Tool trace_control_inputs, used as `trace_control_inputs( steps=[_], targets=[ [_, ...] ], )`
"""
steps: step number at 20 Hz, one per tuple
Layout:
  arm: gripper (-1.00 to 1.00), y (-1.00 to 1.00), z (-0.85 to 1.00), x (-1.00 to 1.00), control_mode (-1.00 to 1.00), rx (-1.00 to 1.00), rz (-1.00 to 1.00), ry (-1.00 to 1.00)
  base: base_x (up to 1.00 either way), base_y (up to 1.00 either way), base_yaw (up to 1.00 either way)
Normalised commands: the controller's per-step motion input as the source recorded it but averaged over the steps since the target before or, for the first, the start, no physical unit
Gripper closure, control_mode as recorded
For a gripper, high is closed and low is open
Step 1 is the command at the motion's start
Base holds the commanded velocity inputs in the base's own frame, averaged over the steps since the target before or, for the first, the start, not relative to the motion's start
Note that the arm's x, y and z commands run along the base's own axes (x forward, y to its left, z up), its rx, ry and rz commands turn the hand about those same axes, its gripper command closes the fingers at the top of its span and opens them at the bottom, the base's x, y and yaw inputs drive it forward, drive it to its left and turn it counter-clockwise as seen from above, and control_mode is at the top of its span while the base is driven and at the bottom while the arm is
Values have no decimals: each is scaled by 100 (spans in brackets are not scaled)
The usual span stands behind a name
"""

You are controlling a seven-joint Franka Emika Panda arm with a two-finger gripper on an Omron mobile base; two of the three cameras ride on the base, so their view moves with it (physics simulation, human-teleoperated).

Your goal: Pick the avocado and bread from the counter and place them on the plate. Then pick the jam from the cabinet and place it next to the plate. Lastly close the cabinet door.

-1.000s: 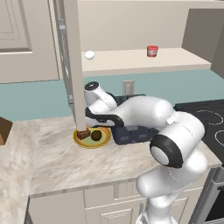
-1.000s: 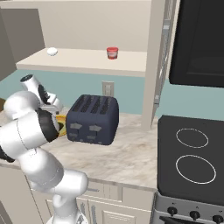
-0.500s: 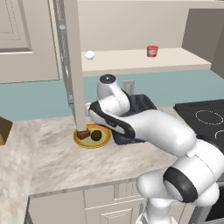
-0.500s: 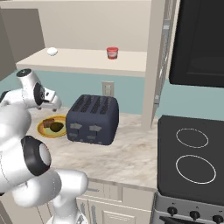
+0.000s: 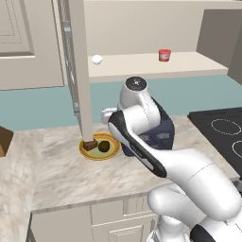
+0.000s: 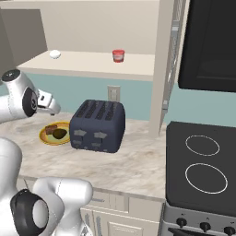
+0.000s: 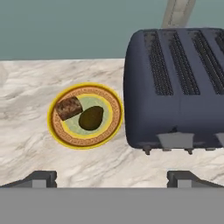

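— Avocado (image 5: 104,147), dark olive ball: where do we see it, left base view?
— On the yellow-rimmed round plate (image 5: 112,153), touching the brown bread block (image 5: 90,144).
— Right base view?
— On the same plate, left of the dark toaster.
— Hand view?
— Our jaws stand wide apart, empty, above the marble bench (image 7: 26,118).

Marble worktop (image 7: 26,131) carries the plate (image 7: 59,133) beside a dark toaster (image 7: 175,87), pale cabinet shelf (image 6: 83,64) holds the red jam (image 6: 118,56) and a white ball (image 6: 55,54), well apart
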Motion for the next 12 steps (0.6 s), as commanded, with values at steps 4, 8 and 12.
trace_control_inputs(
  steps=[4, 8, 12],
  targets=[
    [-100, -36, 80, -49, -100, 0, 0, -5, 0, 0, 0],
    [-100, -52, 76, -23, -100, 1, 0, 0, 0, 0, 0],
    [-100, -67, 62, -3, -100, 0, 0, -2, 0, 0, 0]
  ],
)
